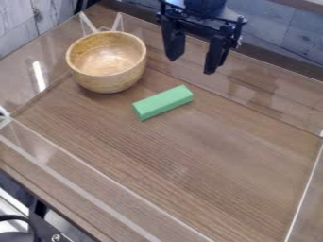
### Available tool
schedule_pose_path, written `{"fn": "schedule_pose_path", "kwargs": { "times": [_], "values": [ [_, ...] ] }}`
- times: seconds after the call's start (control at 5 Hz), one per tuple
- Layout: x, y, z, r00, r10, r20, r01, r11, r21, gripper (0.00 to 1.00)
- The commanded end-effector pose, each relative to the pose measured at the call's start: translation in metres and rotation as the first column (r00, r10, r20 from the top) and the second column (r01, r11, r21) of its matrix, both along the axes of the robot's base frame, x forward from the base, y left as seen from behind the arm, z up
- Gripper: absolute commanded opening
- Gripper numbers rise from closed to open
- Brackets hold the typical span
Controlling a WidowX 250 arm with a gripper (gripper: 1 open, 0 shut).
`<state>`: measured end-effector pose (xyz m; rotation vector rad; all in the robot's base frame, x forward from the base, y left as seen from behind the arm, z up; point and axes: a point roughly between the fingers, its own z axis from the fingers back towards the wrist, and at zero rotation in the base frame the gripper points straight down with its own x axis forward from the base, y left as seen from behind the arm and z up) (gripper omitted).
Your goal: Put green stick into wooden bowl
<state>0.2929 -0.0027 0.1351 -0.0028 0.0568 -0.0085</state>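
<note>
cut off: arm above the gripper [195, 49] runs out of the top edge, only the black wrist block and fingers show; clear wall [25, 142] edges at left and front fade into glare, hard to trace
hard to make out: dark shapes in the bottom-left corner, can't identify; inside of the wooden bowl [108, 61] partly in shadow, looks empty as far as visible
green stick [164, 102]: flat on the wooden table [190, 161], just right of and in front of the bowl, near but not touching
stick axis: long axis diagonal, lower-left to upper-right; upper-right end points toward the spot below the gripper
gripper: fingers spread apart, pointing down, holding nothing; hangs right of the bowl, behind the stick, clear of both
bowl: upright, back-left part of the table
</note>
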Motion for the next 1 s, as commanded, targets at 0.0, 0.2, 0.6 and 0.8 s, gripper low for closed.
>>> {"fn": "schedule_pose_path", "kwargs": {
  "times": [0.0, 0.2, 0.6, 0.8],
  "values": [
    [-0.006, 0.015, -0.017, 0.999, -0.031, -0.01, 0.031, 1.0, -0.002, 1.0],
    [-0.012, 0.018, -0.036, 0.985, -0.174, -0.01, 0.174, 0.985, 0.002, 1.0],
    [-0.008, 0.021, -0.072, 0.927, -0.373, 0.048, 0.372, 0.928, 0.017, 1.0],
    [-0.004, 0.025, -0.089, 0.909, -0.408, 0.081, 0.406, 0.913, 0.038, 0.0]
  ]
}}
